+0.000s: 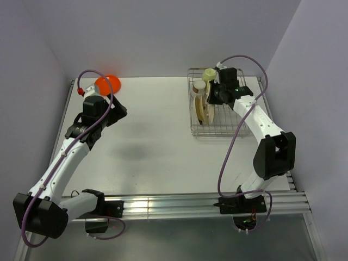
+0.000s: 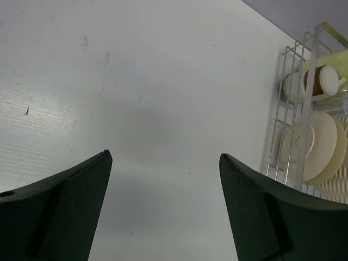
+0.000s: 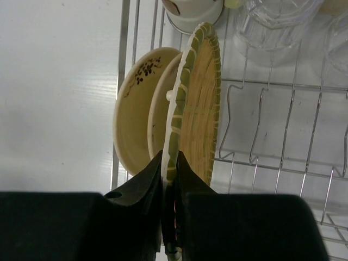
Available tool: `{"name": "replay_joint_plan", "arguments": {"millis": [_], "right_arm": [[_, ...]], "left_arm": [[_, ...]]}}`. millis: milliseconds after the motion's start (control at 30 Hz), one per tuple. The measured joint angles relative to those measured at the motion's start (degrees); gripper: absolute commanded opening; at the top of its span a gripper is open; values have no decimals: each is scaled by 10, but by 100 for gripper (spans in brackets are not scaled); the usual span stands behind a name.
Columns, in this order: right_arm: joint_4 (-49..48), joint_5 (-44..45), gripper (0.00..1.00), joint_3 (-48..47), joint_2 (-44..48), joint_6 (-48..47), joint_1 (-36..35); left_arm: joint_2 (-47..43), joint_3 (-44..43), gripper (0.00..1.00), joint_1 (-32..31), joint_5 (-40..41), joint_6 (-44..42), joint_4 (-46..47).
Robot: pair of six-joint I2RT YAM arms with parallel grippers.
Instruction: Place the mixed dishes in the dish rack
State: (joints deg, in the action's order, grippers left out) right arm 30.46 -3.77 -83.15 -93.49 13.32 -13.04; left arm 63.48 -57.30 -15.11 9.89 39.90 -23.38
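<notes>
The right jaws are nearly shut, pinching the near rim of the woven yellow-brown round plate (image 3: 198, 103), which stands on edge inside the dish rack (image 1: 191, 103), just beside the cream plate with dark mark (image 3: 133, 103) toward the rack's left side. The clear glass (image 3: 277, 22) sits at the rack's far end. The left jaws are spread wide and hold nothing, hovering over bare tabletop (image 1: 152, 147) well to the left of the rack. The orange plate (image 1: 107, 83) is still unloaded, far from the rack by the back-left corner. The main risk is probably at release. If the woven plate is not seated between the rack's wires, it could lean onto the cream plate or slide down. Jaws pulled back at an angle could also drag its rim along and disturb the upright plates beside it.
</notes>
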Motion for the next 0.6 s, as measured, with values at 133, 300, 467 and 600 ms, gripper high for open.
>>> {"name": "replay_joint_plan", "arguments": {"millis": [133,300,467,600], "right_arm": [[-1,14,0,10,0,-12,-3],[-6,32,2,24,0,-20,-3],[-17,36,6,38,0,-23,-3],[-24,39,13,41,-9,-24,-3]], "left_arm": [[0,4,87,2,0,0,0],[1,6,87,5,-2,0,0],[2,6,87,6,-5,0,0],[4,6,87,6,-6,0,0]]}}
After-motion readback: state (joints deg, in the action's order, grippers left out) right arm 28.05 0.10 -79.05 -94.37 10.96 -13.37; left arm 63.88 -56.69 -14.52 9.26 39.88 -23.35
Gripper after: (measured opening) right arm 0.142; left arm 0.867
